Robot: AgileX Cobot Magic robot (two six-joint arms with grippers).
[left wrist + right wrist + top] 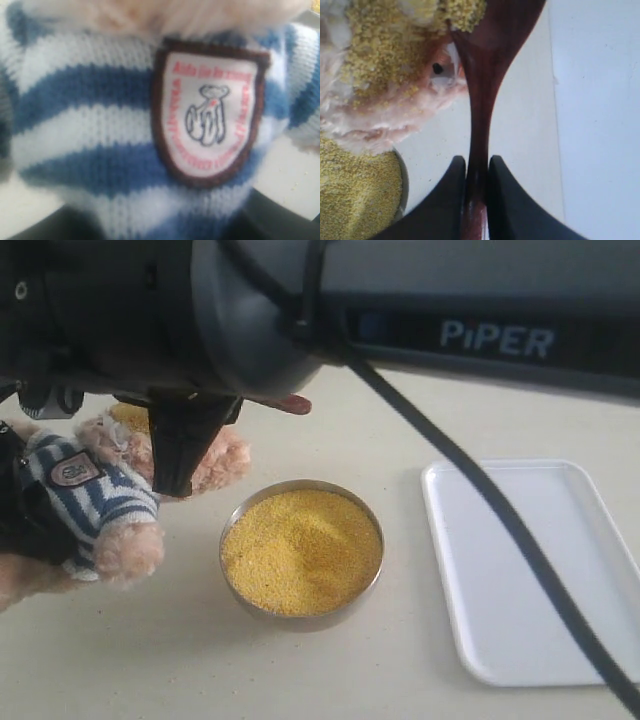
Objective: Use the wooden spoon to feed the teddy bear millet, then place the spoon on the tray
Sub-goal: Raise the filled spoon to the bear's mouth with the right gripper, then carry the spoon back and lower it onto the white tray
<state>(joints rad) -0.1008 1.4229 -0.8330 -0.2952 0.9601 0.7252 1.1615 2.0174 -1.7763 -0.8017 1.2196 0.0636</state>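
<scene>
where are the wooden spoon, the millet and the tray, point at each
wooden spoon point(480, 100), right wrist view, on the thin neck of its handle
millet point(300, 552), exterior view, on the middle of the yellow heap
tray point(590, 530), exterior view, on its bare white floor

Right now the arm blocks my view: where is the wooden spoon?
Left side of the exterior view, behind the arm: the wooden spoon's bowl is at the teddy bear's face, its handle clamped in the right gripper's jaws.

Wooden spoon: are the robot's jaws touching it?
Touching. The right wrist view shows the right gripper with its black jaws pressed against both sides of the wooden spoon handle, with no gap.
</scene>
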